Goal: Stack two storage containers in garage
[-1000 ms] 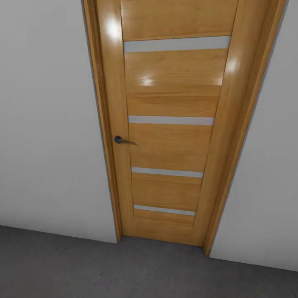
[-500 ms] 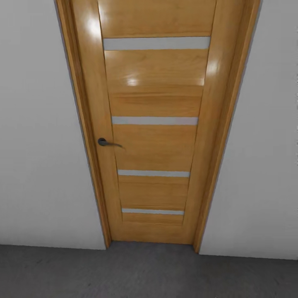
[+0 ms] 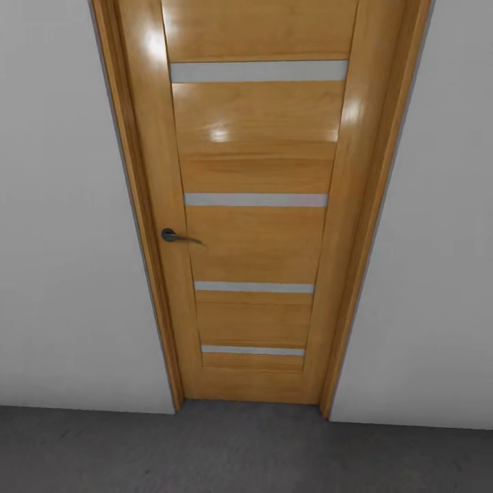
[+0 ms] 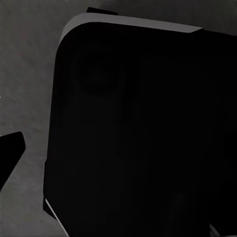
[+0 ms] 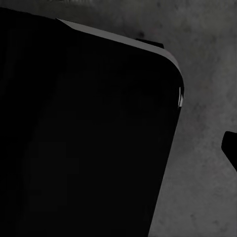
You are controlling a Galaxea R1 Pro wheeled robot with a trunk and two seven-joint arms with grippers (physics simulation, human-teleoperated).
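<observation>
Light-wood door [image 3: 257, 226] is shut ahead on grey floor [image 3: 239, 452], so press its handle [image 3: 171, 235] squarely; finger state untellable.

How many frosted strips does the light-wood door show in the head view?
4, stacked down the light-wood door: top strip, second, third, lowest. The door's top is cropped, so more may be hidden.

Closed door [image 3: 257, 226] blocks way ahead; white walls [image 3: 68, 239] flank; floor [image 3: 239, 452] open

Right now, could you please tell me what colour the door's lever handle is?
Dark grey metal lever handle, clearest in the head view, against the light-wood door.
</observation>
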